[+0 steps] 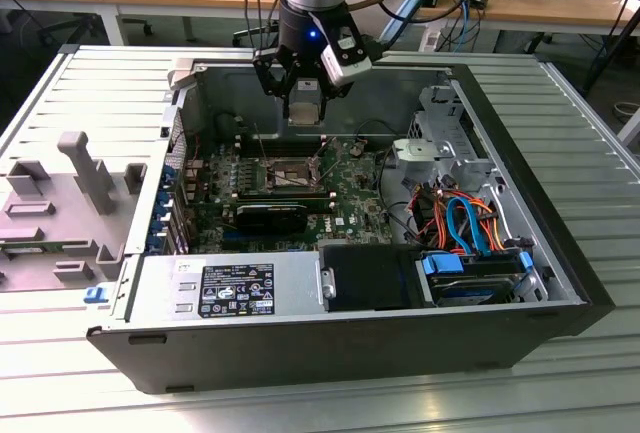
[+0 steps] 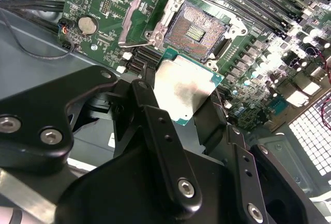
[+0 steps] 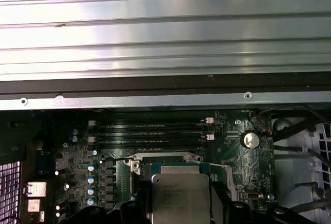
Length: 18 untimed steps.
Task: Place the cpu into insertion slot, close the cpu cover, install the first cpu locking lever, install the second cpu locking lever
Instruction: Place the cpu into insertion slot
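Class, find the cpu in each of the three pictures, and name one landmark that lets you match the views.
Exterior view: the cpu sits in the tool, above the motherboard.
Second wrist view: the cpu is the silver square held in the tool, beside the empty socket.
First wrist view: the cpu is the silver square overlapping the socket.
Shared landmark: the insertion slot with its silver rim.

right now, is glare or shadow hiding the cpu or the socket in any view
Second wrist view: the cpu top gleams mildly, glare whitens the components, the insertion slot is readable. Exterior view: the insertion slot sits in dimmer case shade.
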### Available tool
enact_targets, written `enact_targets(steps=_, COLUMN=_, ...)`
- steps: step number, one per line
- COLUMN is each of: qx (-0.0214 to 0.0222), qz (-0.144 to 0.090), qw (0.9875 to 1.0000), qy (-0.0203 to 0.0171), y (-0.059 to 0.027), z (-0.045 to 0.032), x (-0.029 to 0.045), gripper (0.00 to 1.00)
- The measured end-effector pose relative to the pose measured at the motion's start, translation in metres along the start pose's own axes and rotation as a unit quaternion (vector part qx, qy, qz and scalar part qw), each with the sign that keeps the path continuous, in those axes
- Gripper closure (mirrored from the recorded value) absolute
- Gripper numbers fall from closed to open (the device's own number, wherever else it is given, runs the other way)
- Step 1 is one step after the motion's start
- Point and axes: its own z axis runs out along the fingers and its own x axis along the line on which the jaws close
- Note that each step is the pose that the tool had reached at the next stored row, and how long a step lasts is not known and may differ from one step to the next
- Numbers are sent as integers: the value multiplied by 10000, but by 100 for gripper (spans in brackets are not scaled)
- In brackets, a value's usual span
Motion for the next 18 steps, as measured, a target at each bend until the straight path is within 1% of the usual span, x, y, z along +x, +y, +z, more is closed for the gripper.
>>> enact_targets(steps=18, qx=-2, qz=77, qw=10000, qy=-7, y=-2, z=0, x=0, gripper=46)
